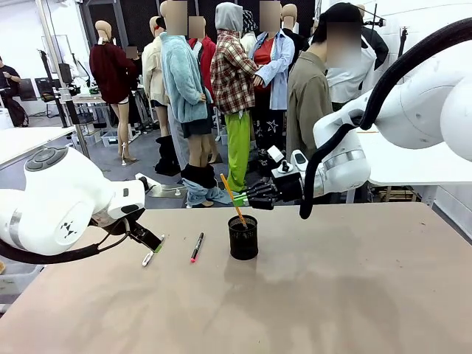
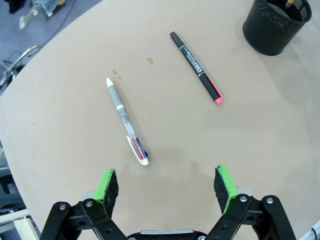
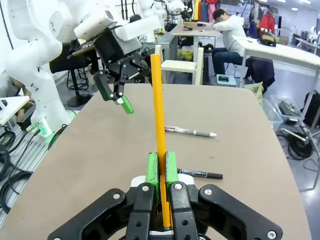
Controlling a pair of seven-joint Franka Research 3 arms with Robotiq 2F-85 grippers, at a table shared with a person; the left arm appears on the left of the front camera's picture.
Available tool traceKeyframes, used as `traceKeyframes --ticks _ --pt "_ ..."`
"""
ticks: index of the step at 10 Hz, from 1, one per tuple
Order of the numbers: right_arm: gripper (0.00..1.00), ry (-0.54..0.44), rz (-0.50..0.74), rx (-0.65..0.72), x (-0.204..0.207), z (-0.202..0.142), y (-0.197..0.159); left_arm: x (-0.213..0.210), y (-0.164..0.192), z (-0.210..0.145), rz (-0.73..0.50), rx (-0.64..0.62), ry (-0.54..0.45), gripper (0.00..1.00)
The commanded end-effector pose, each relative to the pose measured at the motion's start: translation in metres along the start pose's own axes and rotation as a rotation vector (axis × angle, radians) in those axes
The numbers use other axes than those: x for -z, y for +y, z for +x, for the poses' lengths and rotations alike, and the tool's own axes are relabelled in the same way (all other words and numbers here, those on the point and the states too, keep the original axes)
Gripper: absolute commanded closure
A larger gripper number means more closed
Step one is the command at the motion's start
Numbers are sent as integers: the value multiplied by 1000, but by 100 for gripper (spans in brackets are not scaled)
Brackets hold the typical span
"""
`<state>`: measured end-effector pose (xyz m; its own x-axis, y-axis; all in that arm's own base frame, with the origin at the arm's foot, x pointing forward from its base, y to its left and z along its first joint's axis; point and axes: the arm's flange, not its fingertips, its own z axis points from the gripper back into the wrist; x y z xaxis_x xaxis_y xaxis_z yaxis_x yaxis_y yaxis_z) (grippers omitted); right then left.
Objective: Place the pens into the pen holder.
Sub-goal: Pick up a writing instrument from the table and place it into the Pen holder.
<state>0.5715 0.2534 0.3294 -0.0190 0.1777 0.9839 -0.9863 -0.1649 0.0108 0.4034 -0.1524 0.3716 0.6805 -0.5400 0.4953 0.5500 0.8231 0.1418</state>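
Noted left gripper [image 2: 167,184] with jaws apart, hovering above silvery-white pen [image 2: 127,121] flat on table [image 1: 354,280]. Beyond it, logged black marker [image 2: 196,67] lying between that pen and pen holder [image 1: 243,237]. Farther on, found right gripper [image 3: 161,167] clamped on orange pencil [image 3: 158,110], tilted, tip seemingly just inside holder mouth. Advise lowering straight, clear of mesh rim, before releasing.

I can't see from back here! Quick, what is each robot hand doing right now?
Left gripper: open, holding nothing.
Right gripper: shut on the orange-yellow pencil.
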Motion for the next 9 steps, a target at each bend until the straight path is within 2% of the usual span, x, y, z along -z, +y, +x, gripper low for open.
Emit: traceKeyframes --ticks 1,5,7,9 --pt "75 25 35 49 3 -4 -16 0 1 -1 0 -4 -1 0" --pt "0 28 0 51 -2 0 -18 0 1 -1 0 -4 -1 0" --pt "0 60 -35 36 -24 11 2 0 1 -1 0 -4 -1 0" --pt "0 154 -130 53 -73 26 41 0 1 -1 0 -4 -1 0"
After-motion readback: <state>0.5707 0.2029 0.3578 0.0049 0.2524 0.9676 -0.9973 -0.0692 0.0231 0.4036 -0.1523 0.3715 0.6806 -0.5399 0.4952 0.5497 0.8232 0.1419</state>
